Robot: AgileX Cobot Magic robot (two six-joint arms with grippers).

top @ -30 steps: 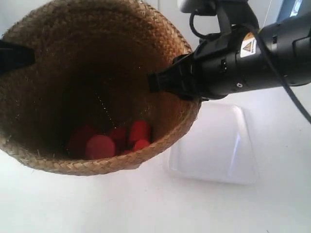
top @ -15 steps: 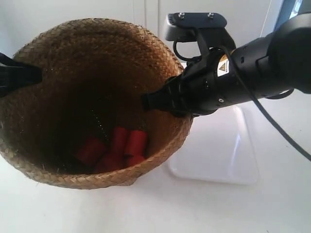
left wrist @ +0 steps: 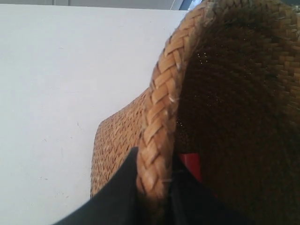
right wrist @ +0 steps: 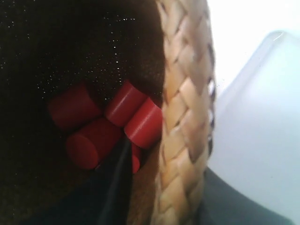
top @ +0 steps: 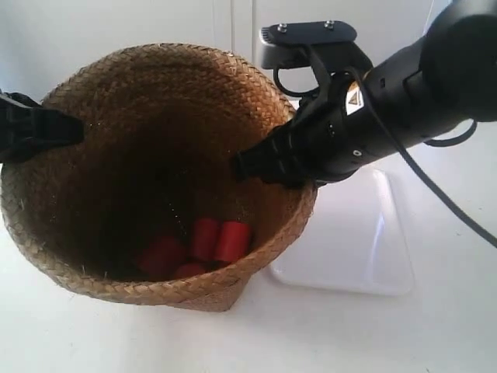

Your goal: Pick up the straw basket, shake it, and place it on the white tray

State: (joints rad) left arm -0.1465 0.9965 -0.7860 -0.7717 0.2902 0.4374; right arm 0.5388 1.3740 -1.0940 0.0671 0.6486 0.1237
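The straw basket point(top: 155, 85) hangs tilted between my two grippers, its dark inside facing the exterior view. My left gripper point(top: 66, 128) is shut on the rim at the exterior view's left; the braided rim point(left wrist: 159, 122) sits pinched between the black fingers of the left gripper point(left wrist: 154, 161). On the opposite rim my right gripper point(top: 268, 159) is shut, one finger inside and one outside the braid point(right wrist: 185, 108), as the right gripper point(right wrist: 173, 168) shows up close. The white tray point(top: 349, 233) lies on the table just beside the basket's base, also seen as the white tray point(right wrist: 258, 131). Whether the base touches the table I cannot tell.
Several red cylinders point(top: 206, 241) lie loose at the bottom of the basket, seen too as red cylinders point(right wrist: 93, 126) from the right wrist. The white table point(top: 373, 334) spreads around the tray. A black cable point(top: 443, 202) loops off the right arm above the tray.
The basket has come down in the exterior view, both arms moving with it. The red cylinders have rolled to a new spot inside. Both grips on the rim are unchanged.
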